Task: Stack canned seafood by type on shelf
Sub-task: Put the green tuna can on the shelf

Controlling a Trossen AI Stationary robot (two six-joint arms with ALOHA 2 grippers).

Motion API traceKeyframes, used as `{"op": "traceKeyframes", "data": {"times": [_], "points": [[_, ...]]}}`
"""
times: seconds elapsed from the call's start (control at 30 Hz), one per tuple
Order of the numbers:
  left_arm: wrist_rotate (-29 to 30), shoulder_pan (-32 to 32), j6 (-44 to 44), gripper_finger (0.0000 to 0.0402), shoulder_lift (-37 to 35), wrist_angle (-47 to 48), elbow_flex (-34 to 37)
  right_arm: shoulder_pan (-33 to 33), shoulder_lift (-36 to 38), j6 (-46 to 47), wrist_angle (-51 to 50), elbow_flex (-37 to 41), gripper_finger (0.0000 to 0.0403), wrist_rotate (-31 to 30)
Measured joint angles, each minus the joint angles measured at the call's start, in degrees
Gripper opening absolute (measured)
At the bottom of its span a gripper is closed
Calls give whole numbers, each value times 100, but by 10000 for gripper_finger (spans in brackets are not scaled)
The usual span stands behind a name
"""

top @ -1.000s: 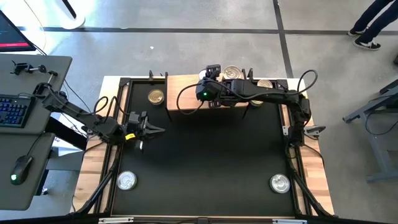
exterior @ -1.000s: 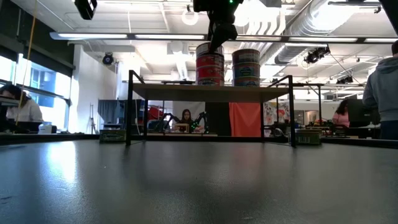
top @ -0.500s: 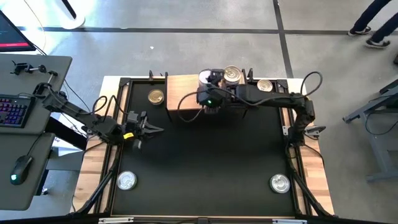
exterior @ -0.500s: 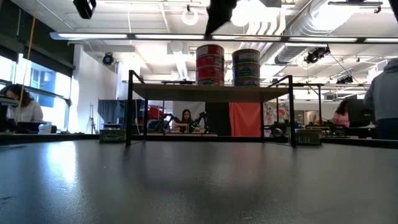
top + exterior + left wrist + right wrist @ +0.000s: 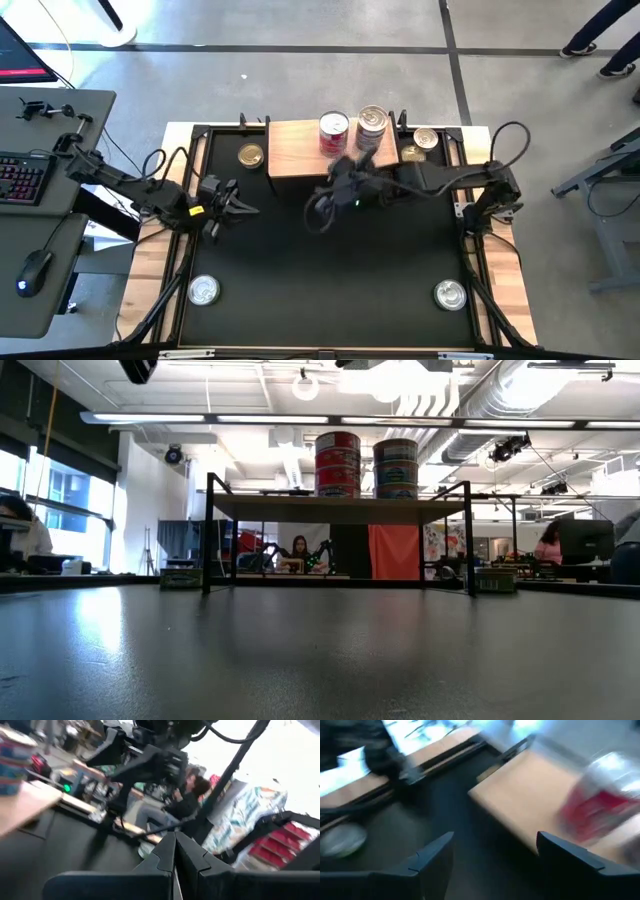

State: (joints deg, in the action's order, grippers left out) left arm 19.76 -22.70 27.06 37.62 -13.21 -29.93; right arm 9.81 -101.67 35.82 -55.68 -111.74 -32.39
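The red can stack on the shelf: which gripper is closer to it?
Right. The right gripper, open, hangs just in front of the red can stack; the left gripper, shut, is farther off to the side.

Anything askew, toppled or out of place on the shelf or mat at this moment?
Nothing stands out. On the shelf the red stack and the bluish stack stand upright and separate. Loose cans lie flat on the mat, not yet stacked. The right gripper is open and empty.

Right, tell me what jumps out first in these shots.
Two stacks of tins stand side by side on the shelf: a red-labelled stack and a bluish one. The right pincer hangs open and empty just in front of the shelf. Loose cans lie near the black mat's corners, and the left pincer waits at the left side.
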Motion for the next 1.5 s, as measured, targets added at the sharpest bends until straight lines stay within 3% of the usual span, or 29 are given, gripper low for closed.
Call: {"op": "traceKeyframes", "data": {"times": [0.1, 0.23, 0.33, 0.47, 0.57, 0.67, 0.77, 0.93, 1.03, 1.27, 1.37, 1.5], "points": [[-429, 137, 142, 0, 63, 167, 0, 233, -240, 267, -62, 0, 271, 826], [-799, 245, 189, 0, 166, 458, 0, 581, -696, 596, -85, 0, 271, 2566], [-943, 260, 191, 0, 219, 500, 0, 885, -1054, 1086, -238, 0, 271, 3332], [-1080, 258, 193, 0, 254, 494, 0, 1363, -1472, 2032, -1450, 3, 261, 4223], [-1172, 261, 180, 0, 253, 490, 0, 1795, -1588, 2119, -2488, 7, 213, 4625], [-1178, 261, 139, 0, 254, 492, 0, 2104, -1564, 2072, -3150, 8, 120, 4936], [-1177, 261, 139, 0, 267, 491, 0, 2312, -1499, 2131, -3032, 447, 24, 5363], [-1175, 258, 278, 0, 267, 500, 0, 2702, -867, 3207, -1634, 2277, 11, 6343], [-1175, 258, 424, 0, 267, 502, 0, 2935, -92, 4425, -723, 3507, 4, 6553], [-1021, 258, 427, 0, 321, 387, 0, 3442, 1848, 7604, -698, 5204, 1, 6322], [-874, 259, 484, 0, 548, 106, -5, 3563, 2197, 8290, -558, 5567, 0, 6149], [-895, 258, 565, 0, 1223, -109, -9, 3642, 2165, 8473, 29, 6014, 0, 6097]]}}
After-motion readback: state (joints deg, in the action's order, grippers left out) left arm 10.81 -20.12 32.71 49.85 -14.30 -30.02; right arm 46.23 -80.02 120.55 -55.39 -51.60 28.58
